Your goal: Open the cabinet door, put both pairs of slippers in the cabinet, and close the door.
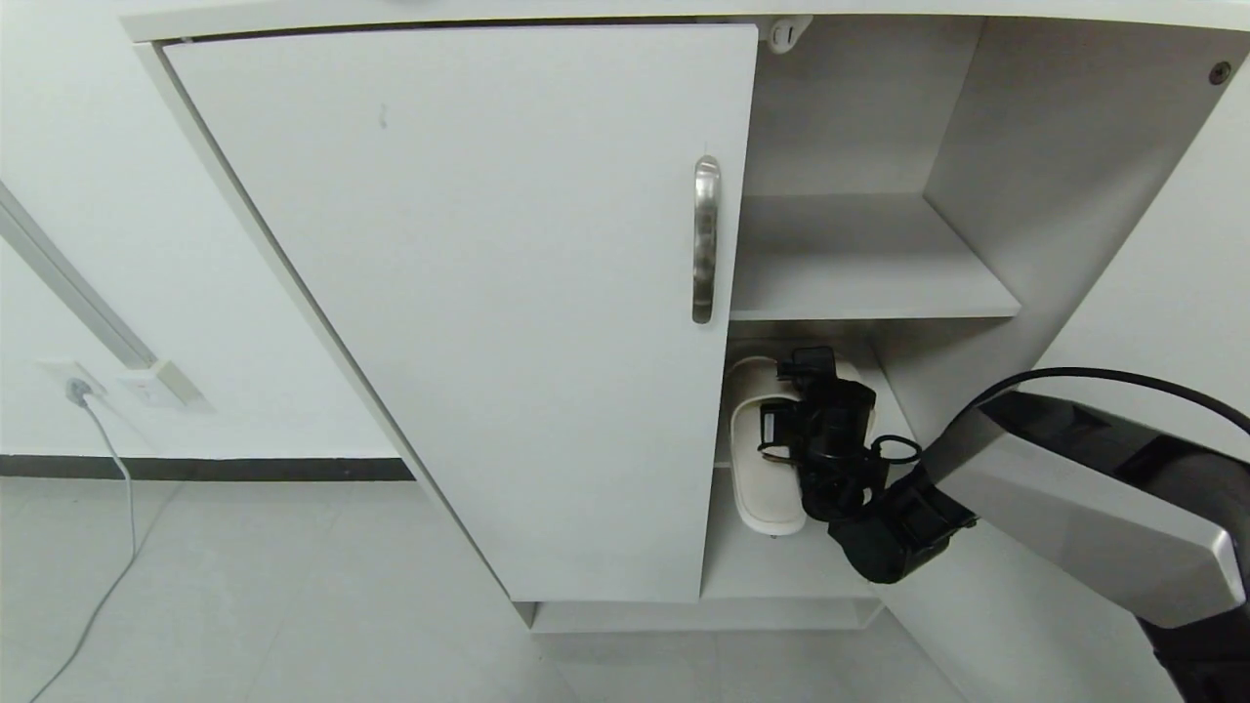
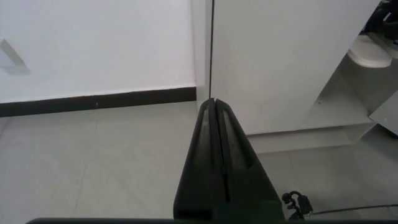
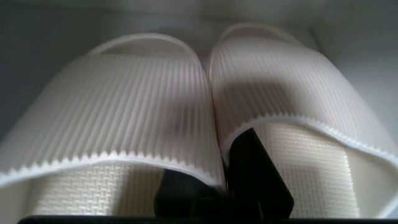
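Clamping paired cream ribbed slippers [image 3: 143,106] inside the white cabinet [image 1: 977,146] lower compartment, black right gripper [image 3: 221,175]; left gripper [image 2: 213,107] closed, empty.

Silver-grey, angular right arm [image 1: 1074,517] with black trim, thin black cable [image 1: 1123,374] arching over it, bulky black wrist [image 1: 898,532]; left gripper [image 2: 213,106] black, tapered.

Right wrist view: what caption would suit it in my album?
Two cream slippers side by side, inner edges pinched together by the right pincer.
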